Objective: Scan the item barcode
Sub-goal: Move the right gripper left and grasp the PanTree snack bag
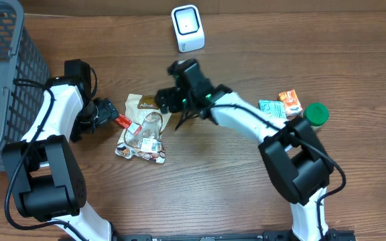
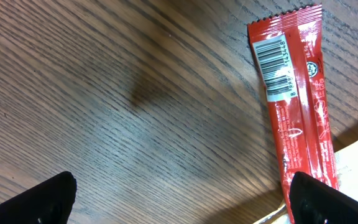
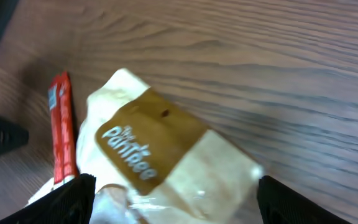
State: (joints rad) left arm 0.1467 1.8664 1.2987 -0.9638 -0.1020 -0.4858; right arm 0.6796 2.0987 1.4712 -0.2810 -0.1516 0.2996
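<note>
Left hand [image 1: 109, 112]: released; hovers low over counter [image 2: 104, 93] just left of red stick packet [image 2: 294, 118], barcode facing up. Right hand [image 1: 169, 100]: released; spread above beige pouch [image 3: 154, 149] lying just right of packet. White scanner [image 1: 187, 28]: stands at far edge, well apart.

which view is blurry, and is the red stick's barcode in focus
Right wrist view: soft all over, the brown-and-cream packet with smeared lettering. Left wrist view: crisp, the barcode on the red stick packet shows clean bars, a faint shadow on the table. Overhead view: sharp except for the blurred right arm, evenly lit.
</note>
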